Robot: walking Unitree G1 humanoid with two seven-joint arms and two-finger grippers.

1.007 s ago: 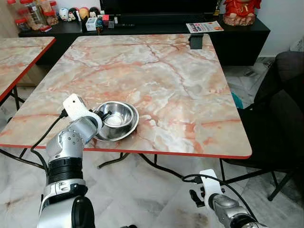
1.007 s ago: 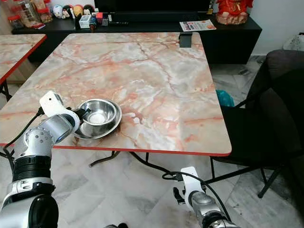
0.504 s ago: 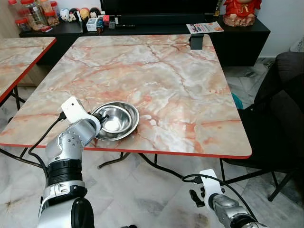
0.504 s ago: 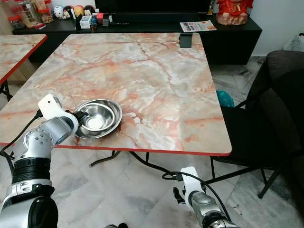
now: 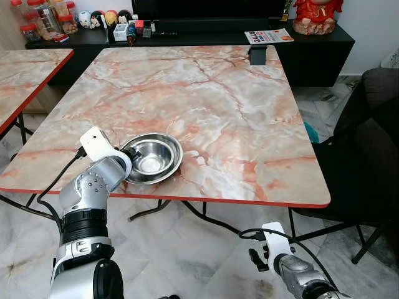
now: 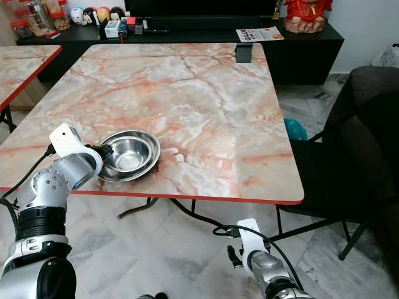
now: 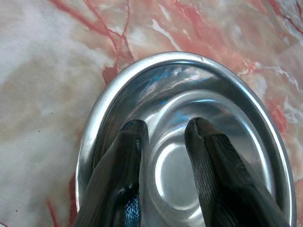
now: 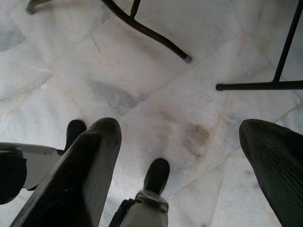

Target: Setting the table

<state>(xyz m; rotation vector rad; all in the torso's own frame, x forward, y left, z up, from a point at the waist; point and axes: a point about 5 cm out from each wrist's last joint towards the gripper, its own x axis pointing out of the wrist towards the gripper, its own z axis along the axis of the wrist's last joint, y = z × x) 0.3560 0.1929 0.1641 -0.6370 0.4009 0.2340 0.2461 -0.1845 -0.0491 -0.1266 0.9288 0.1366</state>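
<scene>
Left claw (image 7: 163, 137) extended forward, fingers slightly parted; right claw (image 8: 182, 156) hanging, spread.

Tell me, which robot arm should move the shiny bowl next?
Probably the left. The left gripper already has both fingers inside the steel bowl on the table. The right gripper hangs open over the floor below.

My black fingers (image 7: 213, 175) sit in a shiny silver bowl (image 5: 153, 159) on the pink-and-cream marbled, red-edged table (image 5: 218, 106).
</scene>
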